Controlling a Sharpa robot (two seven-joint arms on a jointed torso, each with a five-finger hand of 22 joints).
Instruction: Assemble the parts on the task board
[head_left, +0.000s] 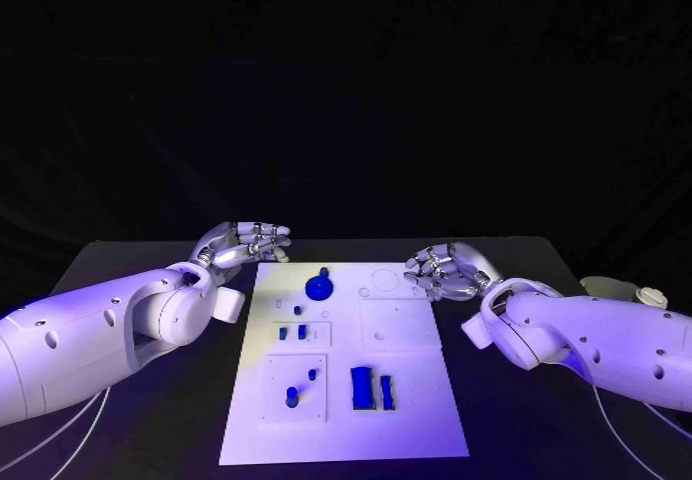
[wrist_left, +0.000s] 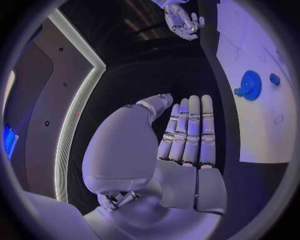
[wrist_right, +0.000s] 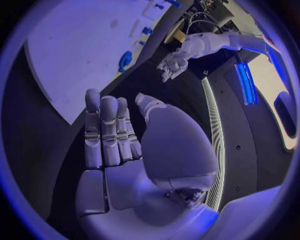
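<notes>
Parts (head_left: 369, 387) sit on the task board (head_left: 418, 430); left hand (head_left: 245, 243) and right hand (head_left: 447, 272) flank it, released, grasping nothing; the step in hand stays unsettled.

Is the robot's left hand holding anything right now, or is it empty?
Empty. The left hand has its fingers stretched out straight side by side with nothing in them, beside the task board, not touching it.

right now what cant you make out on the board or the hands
- Small parts on the task board, head view: too small to tell shape or whether seated.
- Board's far end, right wrist view: cut off by the circle's rim.
- Left hand and right hand, head view: fingers curl inward, hiding the palms.
</notes>
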